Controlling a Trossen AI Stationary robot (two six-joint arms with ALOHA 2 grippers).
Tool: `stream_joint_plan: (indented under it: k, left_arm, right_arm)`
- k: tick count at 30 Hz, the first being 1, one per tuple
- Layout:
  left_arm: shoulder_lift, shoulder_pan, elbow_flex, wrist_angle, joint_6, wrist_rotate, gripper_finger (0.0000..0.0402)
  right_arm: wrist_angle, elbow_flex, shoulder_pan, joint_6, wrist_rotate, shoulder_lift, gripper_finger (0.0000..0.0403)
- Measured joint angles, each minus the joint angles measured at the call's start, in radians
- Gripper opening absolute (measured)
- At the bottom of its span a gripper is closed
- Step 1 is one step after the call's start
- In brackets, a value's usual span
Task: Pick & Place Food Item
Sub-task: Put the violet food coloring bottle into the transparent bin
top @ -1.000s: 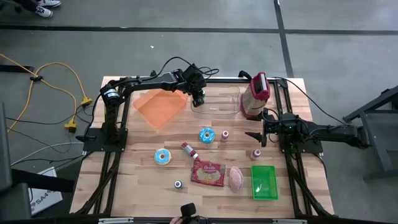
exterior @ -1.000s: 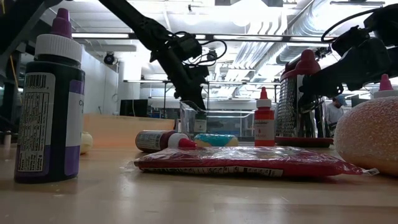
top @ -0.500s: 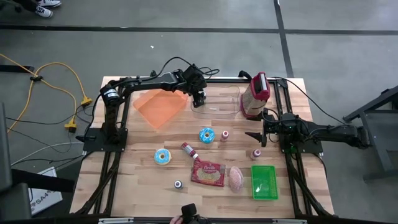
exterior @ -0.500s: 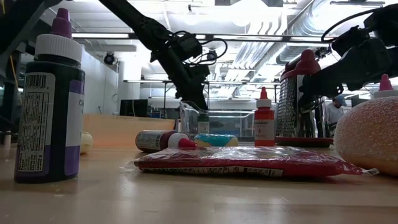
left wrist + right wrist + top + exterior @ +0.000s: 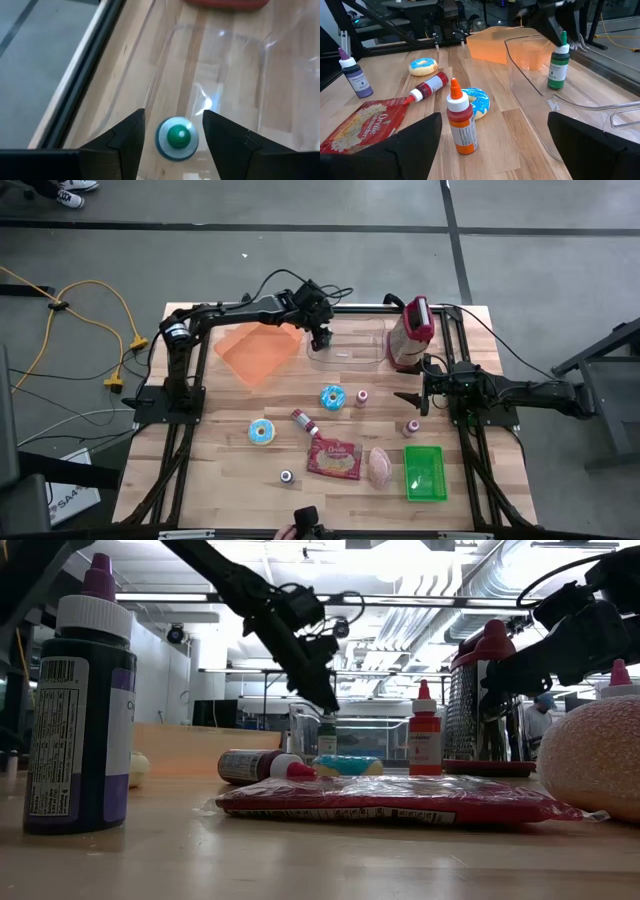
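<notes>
A small green bottle point(image 5: 558, 61) with a green cap point(image 5: 178, 136) stands upright on its base inside the clear container point(image 5: 352, 346) at the table's far middle. My left gripper point(image 5: 174, 134) hangs just over it, open. Its fingers stand on either side of the cap with a thin gap on each side. In the low view the bottle point(image 5: 327, 739) shows below the fingertips. My right gripper point(image 5: 410, 401) waits open at the right, near an orange-capped bottle point(image 5: 460, 122).
An orange tray point(image 5: 258, 350) lies left of the container, and a red-topped grater point(image 5: 410, 335) stands to its right. Nearer me are two blue doughnuts point(image 5: 333, 397) point(image 5: 262, 432), a lying red bottle point(image 5: 304, 421), a popcorn bag point(image 5: 335, 460), a pink bun point(image 5: 380, 467) and a green tray point(image 5: 424, 473).
My left gripper has opened and let go of the green bottle, which stays upright in the clear container. Its fingers have tipped up a little, so the bottle now shows below them in the low view.
</notes>
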Motion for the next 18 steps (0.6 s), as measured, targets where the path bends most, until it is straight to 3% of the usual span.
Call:
stream_joint_plan:
  k: [11,18]
  left_arm:
    - [-0.089,-0.005,0.0,-0.052,0.05,0.012,0.0194]
    - [-0.168,-0.008,0.0,-0.162,0.151,0.156,0.0194]
  right_arm:
    - [0.0,0.0,0.0,0.0,0.0,0.0,0.0353]
    - [0.0,0.0,0.0,0.0,0.0,0.0,0.0353]
